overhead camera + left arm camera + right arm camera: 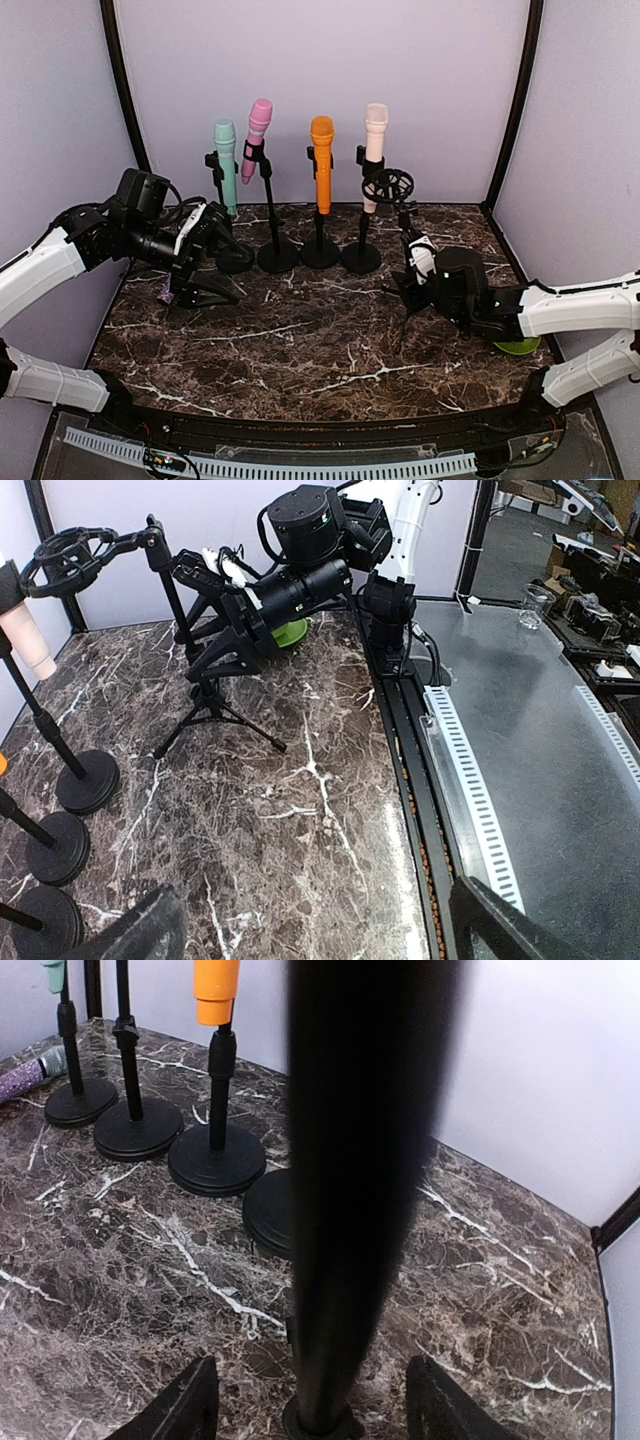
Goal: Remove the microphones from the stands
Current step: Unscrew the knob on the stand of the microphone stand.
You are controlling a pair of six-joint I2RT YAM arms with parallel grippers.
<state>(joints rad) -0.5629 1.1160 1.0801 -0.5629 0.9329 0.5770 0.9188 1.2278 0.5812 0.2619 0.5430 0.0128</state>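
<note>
Risk, tripod stand: The tripod stand (205,695) rests on thin legs, and its pole runs between the right gripper's (320,1400) fingers. If that arm pulls back at an angle, a finger will likely catch the pole and tip or drag the stand. The cream microphone's stand (362,255) is near and could be struck if it goes over.
Risk, purple microphone: The purple microphone (22,1080) is round-bodied and lies loose on the smooth marble table (320,350). A brush from the left arm as it lifts away could roll it.
Risk, neighbouring stand: The base of the mint microphone's stand (80,1100) sits just beside the purple microphone and close to the left gripper (320,935). A wide swing could knock it.
Left fingers: The left fingers (140,930) are spread very wide over bare table. They hold nothing and touch nothing.
Right fingers: The right fingers (185,1405) are partly spread, one on each side of the tripod pole. A gap shows on both sides near the pole's foot. They seem to surround the pole without pressing on it.
Task's thing: The purple microphone is off the stand. It lies on its side at the table's left, just beside the left gripper. The overhead view shows it only partly. The shock mount (395,183) at the top of the tripod stand is empty.
</note>
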